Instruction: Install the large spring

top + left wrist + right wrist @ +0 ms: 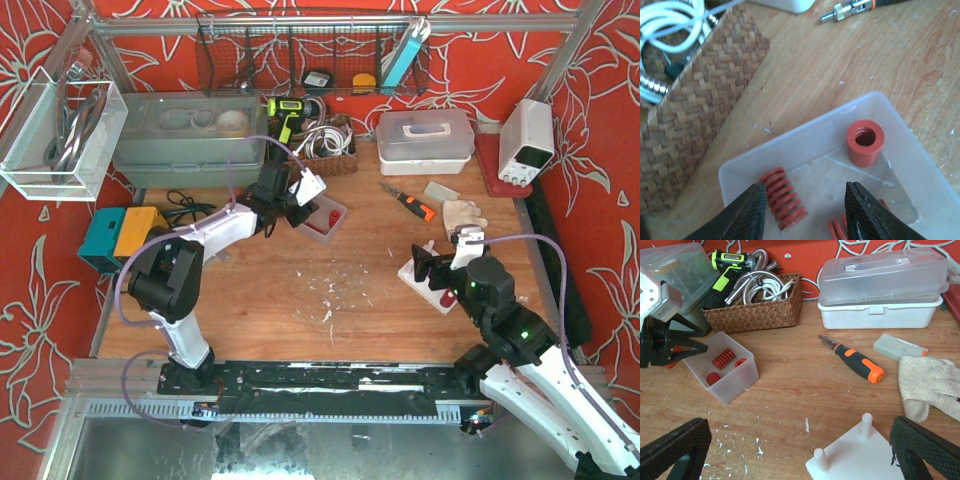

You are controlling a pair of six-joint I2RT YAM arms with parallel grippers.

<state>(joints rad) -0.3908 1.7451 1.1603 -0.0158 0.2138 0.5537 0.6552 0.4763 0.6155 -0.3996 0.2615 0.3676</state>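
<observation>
A clear plastic bin [335, 222] on the table holds red springs. In the left wrist view one long spring [782, 196] lies at the bin's [805, 135] left, a thick one [865, 143] stands upright at the far right, and a third [836, 230] shows partly at the bottom. My left gripper [805, 210] is open and empty just above the bin, the lying spring beside its left finger. A white peg plate [860, 457] with two bare pegs lies on the table well below the wide-open fingers of my empty right gripper [800, 440]. In the top view the right gripper [440, 262] is over the plate [428, 282].
A wicker basket [325, 150] with hoses stands just behind the bin. An orange-black screwdriver [855, 356], a small grey block [899, 346] and a work glove [927, 385] lie right of centre. A white lidded box [425, 135] and a power supply [527, 140] stand at the back right.
</observation>
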